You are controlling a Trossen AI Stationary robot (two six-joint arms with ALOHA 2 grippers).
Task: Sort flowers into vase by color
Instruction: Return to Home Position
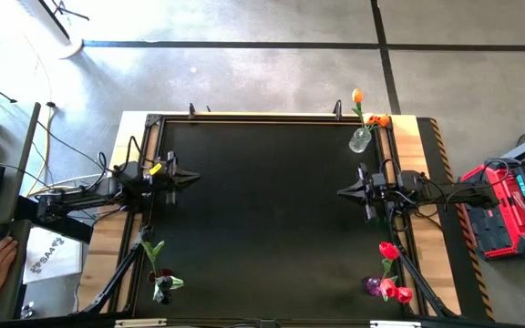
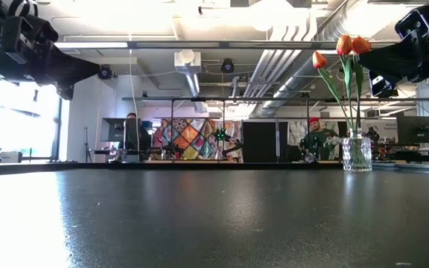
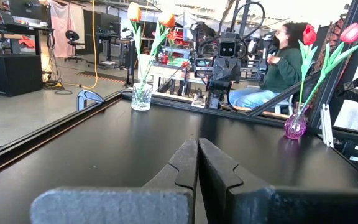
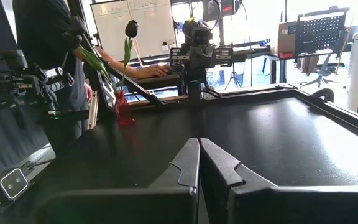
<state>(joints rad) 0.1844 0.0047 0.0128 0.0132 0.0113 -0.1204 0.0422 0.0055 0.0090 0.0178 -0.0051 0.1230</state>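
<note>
Shows the left gripper (image 3: 197,143) pinched fully shut on nothing, raised over the left side of the table (image 1: 262,228). Mirrors it with the right gripper (image 4: 199,142), likewise closed and empty, over the right side. Places orange tulips (image 1: 357,96) in a clear glass vase (image 1: 360,139) at the far right corner, red-pink tulips (image 1: 388,251) in a purple vase (image 1: 373,286) at the near right corner, dark tulips (image 4: 131,28) in a red vase (image 4: 123,112) at the near left corner.

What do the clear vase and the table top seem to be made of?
Clear vase: likely glass or clear plastic; see-through, with faceted, glinting walls. Table top: dark, semi-gloss sheet, material unclear; it reflects window light softly.
</note>
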